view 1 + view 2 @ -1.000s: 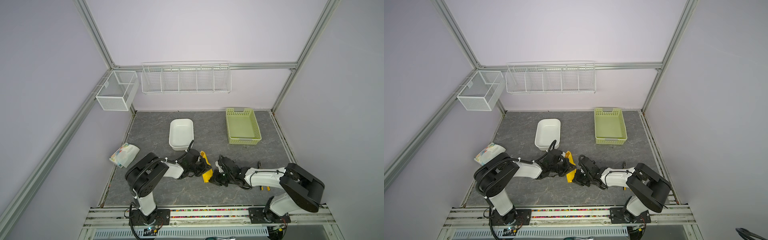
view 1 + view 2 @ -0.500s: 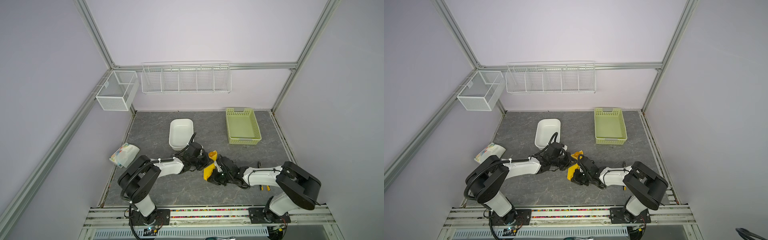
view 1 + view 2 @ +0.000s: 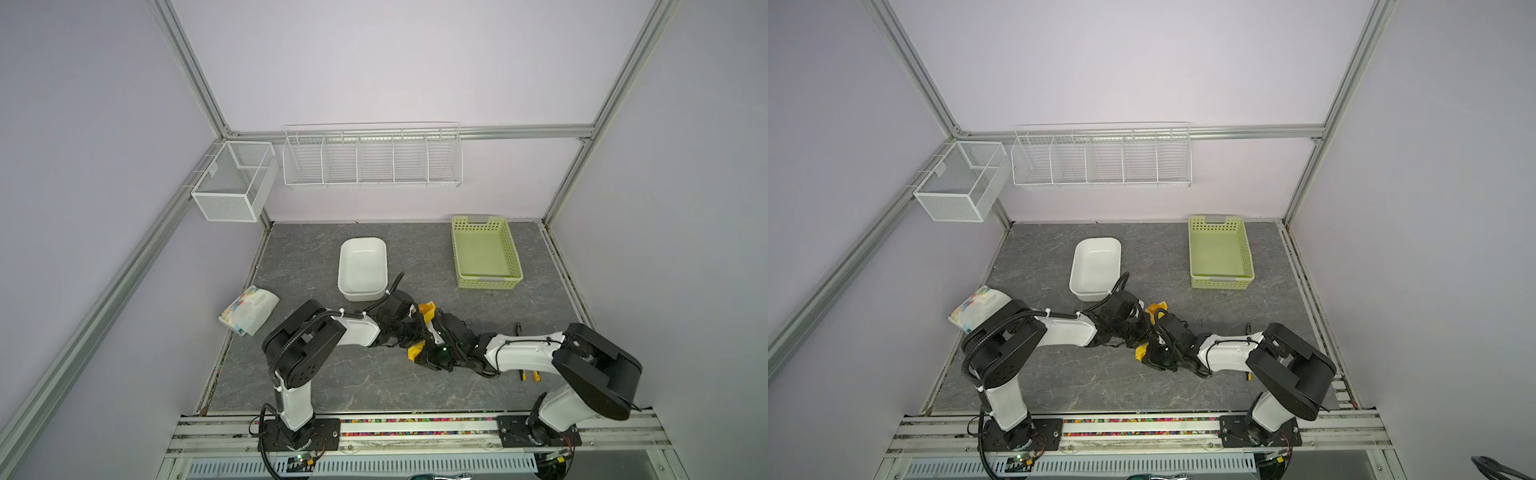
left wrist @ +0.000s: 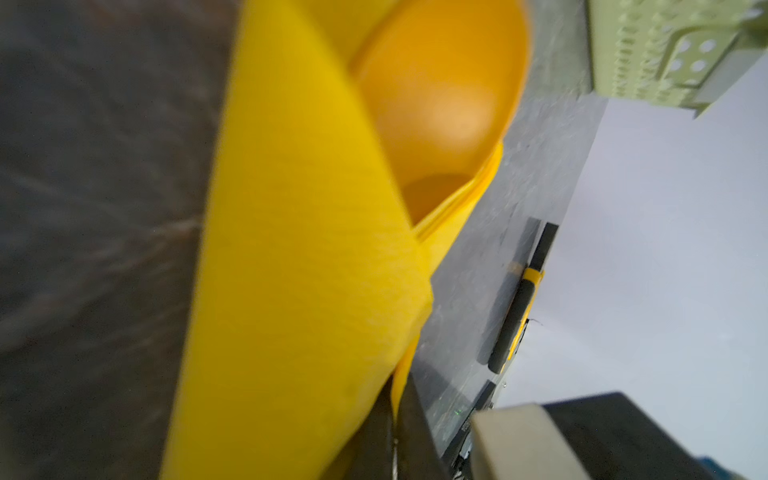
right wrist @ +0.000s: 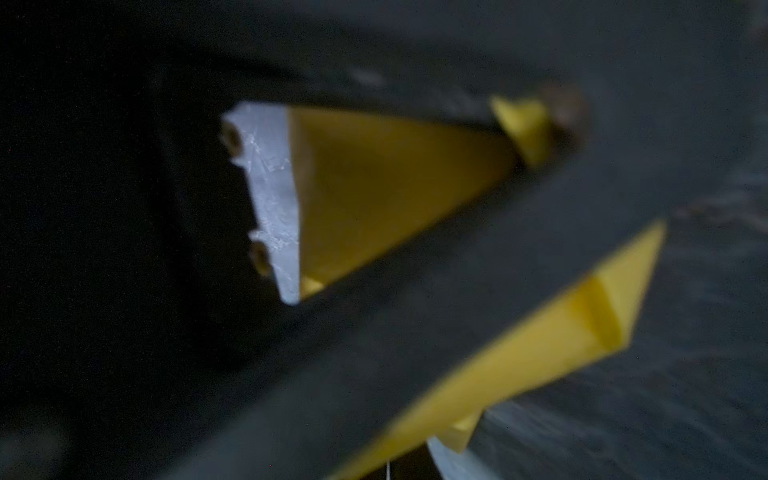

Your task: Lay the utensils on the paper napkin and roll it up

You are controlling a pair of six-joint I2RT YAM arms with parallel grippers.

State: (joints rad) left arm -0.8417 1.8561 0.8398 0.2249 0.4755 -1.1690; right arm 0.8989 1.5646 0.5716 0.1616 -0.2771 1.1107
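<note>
Rolled paper napkin (image 3: 416, 354) at the middle of the counter (image 3: 316, 374), both arms equally near; its near end was clamped in the closed right pincer (image 3: 430, 353); the closed left pincer (image 3: 415, 334) met the roll's other side, grip uncertain; long axis ran near-to-far, spoon (image 4: 440, 95) bowl showing at the far end.

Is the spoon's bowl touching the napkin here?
Touching. The left wrist view shows the napkin wrapped over the spoon bowl, with no gap between them.
</note>
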